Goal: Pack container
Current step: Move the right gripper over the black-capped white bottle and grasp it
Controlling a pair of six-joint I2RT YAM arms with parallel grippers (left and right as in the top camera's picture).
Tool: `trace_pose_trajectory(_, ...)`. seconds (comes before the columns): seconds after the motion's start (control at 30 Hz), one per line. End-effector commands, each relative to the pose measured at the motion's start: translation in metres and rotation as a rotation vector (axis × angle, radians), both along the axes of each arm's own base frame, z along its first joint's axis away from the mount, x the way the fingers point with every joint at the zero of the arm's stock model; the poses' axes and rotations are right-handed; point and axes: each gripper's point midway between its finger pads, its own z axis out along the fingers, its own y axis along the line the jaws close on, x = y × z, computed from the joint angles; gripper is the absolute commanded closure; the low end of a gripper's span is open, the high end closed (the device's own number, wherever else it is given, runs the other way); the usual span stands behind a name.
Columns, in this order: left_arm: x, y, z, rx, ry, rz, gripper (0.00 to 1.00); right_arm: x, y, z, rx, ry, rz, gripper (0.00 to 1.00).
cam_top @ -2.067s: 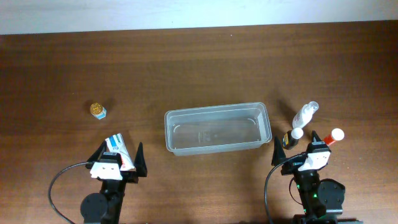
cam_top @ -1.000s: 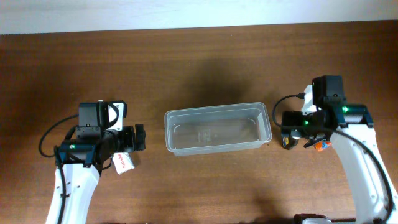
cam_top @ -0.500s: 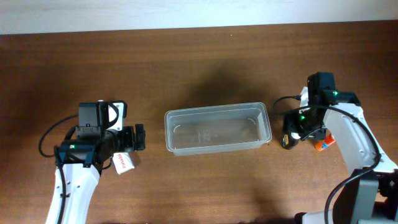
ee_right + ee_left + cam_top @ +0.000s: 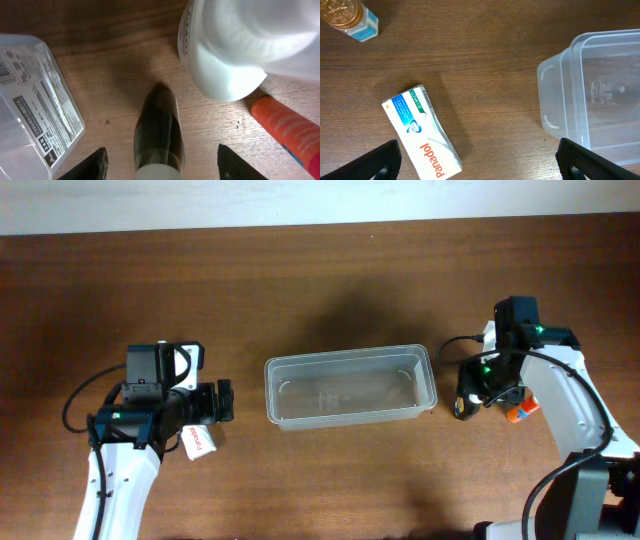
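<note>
**One pincer wide, one part open, container (image 4: 345,361) between**

Overhead: the container lies mid-desk (image 4: 300,280), left pincer (image 4: 222,401) and right pincer (image 4: 466,394) near its two ends.

Left wrist: the left pincer gapes wide above a Panadol box (image 4: 422,132), container at right.

Right wrist: the right pincer, part open, has a finger on either side of a dark bottle (image 4: 159,130), with a white bottle (image 4: 240,45) close by.

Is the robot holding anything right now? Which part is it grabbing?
No, nothing is held. The left tool is open over the medicine box, and the right tool is open around the dark bottle, not touching it.
</note>
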Motion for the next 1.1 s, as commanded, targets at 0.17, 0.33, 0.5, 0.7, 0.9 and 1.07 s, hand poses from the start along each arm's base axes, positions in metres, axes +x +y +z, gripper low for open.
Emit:
trace_pose_trajectory(0.17, 0.005, 0.000, 0.007, -0.006, -0.021, 0.000, 0.01, -0.013, 0.004, 0.017, 0.022, -0.021, -0.010, 0.48)
trace_pose_trajectory(0.33, 0.005, 0.000, 0.007, -0.006, -0.020, 0.000, 0.01, -0.016, 0.005, 0.018, 0.023, -0.013, -0.010, 0.57)
trace_pose_trajectory(0.5, 0.005, 0.000, 0.007, -0.006, -0.020, 0.000, 0.01, -0.015, 0.005, 0.018, 0.022, -0.018, -0.008, 0.57)
trace_pose_trajectory(0.7, 0.005, 0.000, 0.007, -0.006, -0.020, 0.000, 0.01, -0.006, 0.003, 0.019, 0.014, -0.055, -0.006, 0.57)
trace_pose_trajectory(0.9, 0.005, 0.000, 0.007, -0.006, -0.023, 0.000, 0.00, -0.002, 0.002, 0.020, 0.012, -0.071, -0.006, 0.60)
trace_pose_trajectory(1.07, 0.006, 0.000, 0.007, -0.005, -0.023, 0.000, 0.01, -0.004, 0.003, 0.019, 0.014, -0.064, -0.006, 0.66)
